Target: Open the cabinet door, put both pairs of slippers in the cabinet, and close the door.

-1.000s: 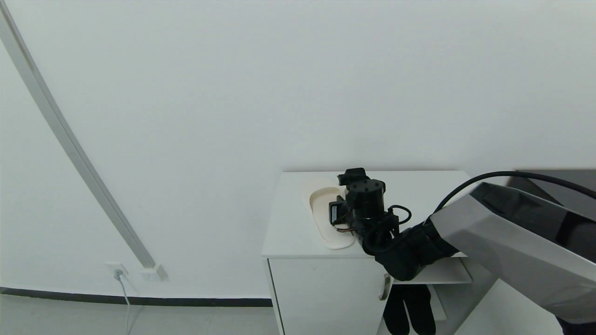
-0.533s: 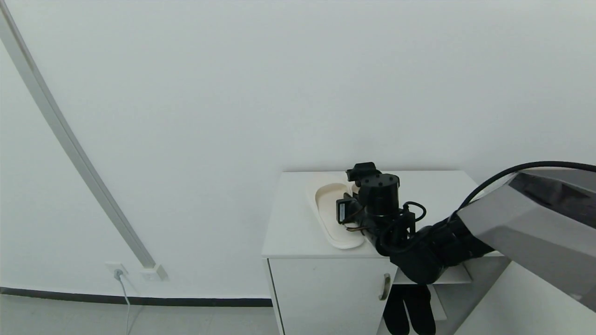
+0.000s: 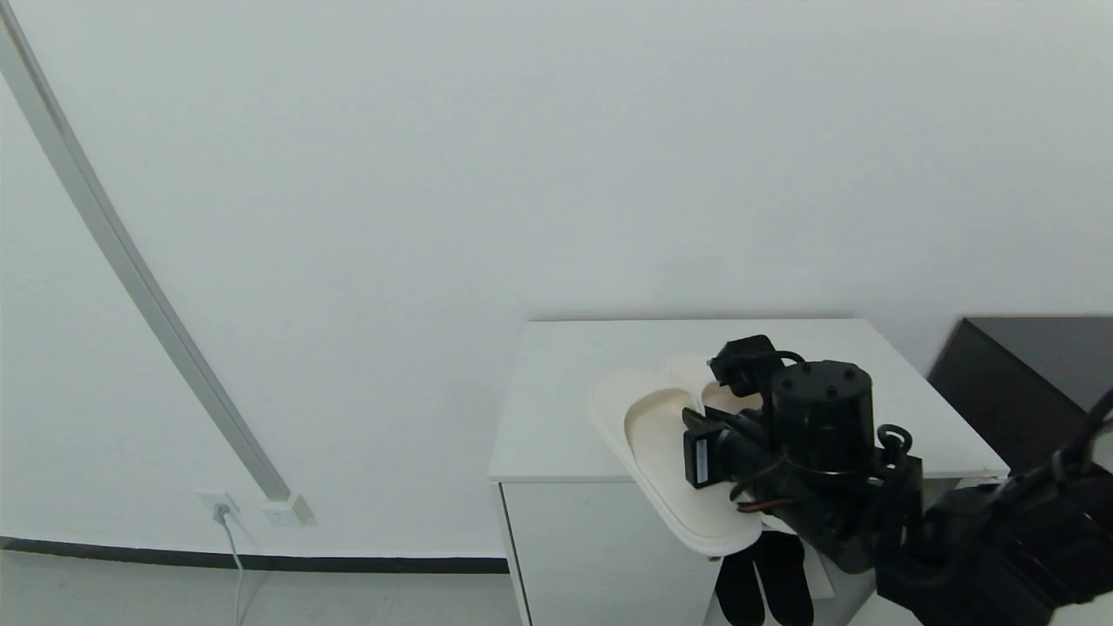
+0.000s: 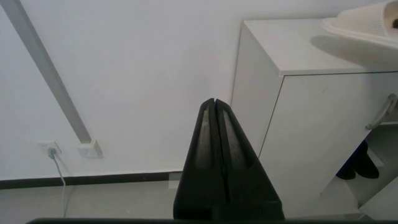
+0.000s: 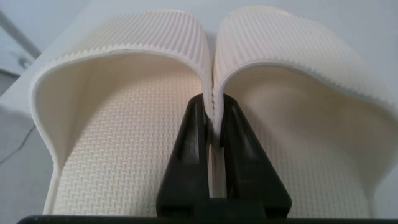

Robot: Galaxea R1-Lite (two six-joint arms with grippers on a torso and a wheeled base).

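My right gripper (image 5: 213, 106) is shut on the two touching inner walls of a pair of cream-white slippers (image 5: 124, 124), holding them side by side. In the head view the white slippers (image 3: 661, 435) hang tilted above the white cabinet (image 3: 565, 409), their heels jutting out past its front edge. A pair of black slippers (image 3: 765, 582) lies inside the cabinet's open right half, under a shelf. The cabinet's left door (image 4: 323, 137) is closed, its metal handle (image 4: 382, 112) by the opening. Low and left of the cabinet, my left gripper (image 4: 214, 102) is shut on nothing.
A dark piece of furniture (image 3: 1035, 374) stands right of the cabinet. A grey cable duct (image 3: 130, 261) slants down the white wall to a socket with a plugged-in cable (image 3: 219, 506). Open floor lies left of the cabinet.
My right gripper has lifted the white slippers off the cabinet top and drawn them forward and to the right, out past the front edge. The black slippers have not moved.
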